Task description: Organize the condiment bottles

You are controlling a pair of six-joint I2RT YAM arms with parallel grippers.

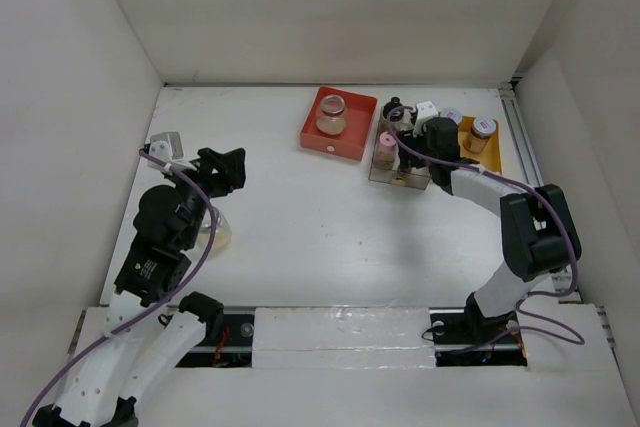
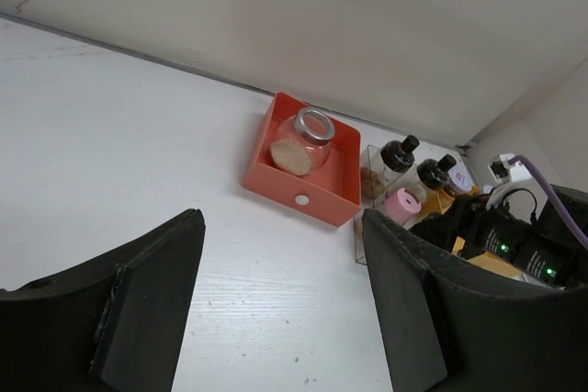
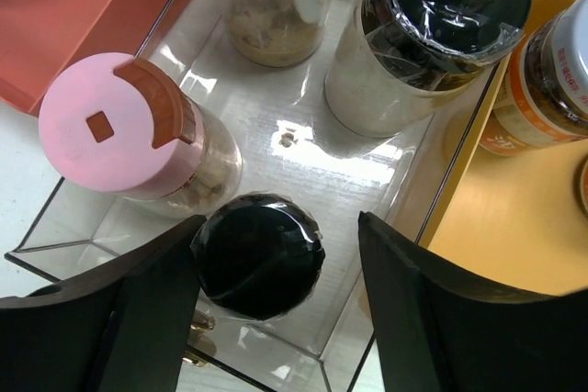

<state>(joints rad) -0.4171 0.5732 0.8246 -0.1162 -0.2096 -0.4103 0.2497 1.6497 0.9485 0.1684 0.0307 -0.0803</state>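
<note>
My right gripper (image 1: 425, 147) (image 3: 280, 220) is open above the clear tray (image 3: 303, 144), its fingers on either side of a black-capped bottle (image 3: 260, 254) that stands in the tray's near corner. A pink-capped shaker (image 3: 115, 126) (image 1: 384, 147) and two black-topped bottles (image 3: 276, 6) (image 3: 432, 34) stand in the same tray. A jar with an orange label (image 3: 542, 89) (image 1: 482, 132) stands in the yellow tray (image 3: 496, 227). A squat glass jar (image 1: 332, 113) (image 2: 301, 142) sits in the red tray (image 1: 315, 137). My left gripper (image 1: 228, 162) (image 2: 280, 227) is open and empty over bare table.
Another squat glass jar (image 1: 214, 233) sits on the table beside my left arm. The three trays stand side by side at the back right, near the right wall (image 1: 570, 107). The red tray (image 2: 303, 192) and the clear tray's bottles (image 2: 395, 158) show in the left wrist view.
</note>
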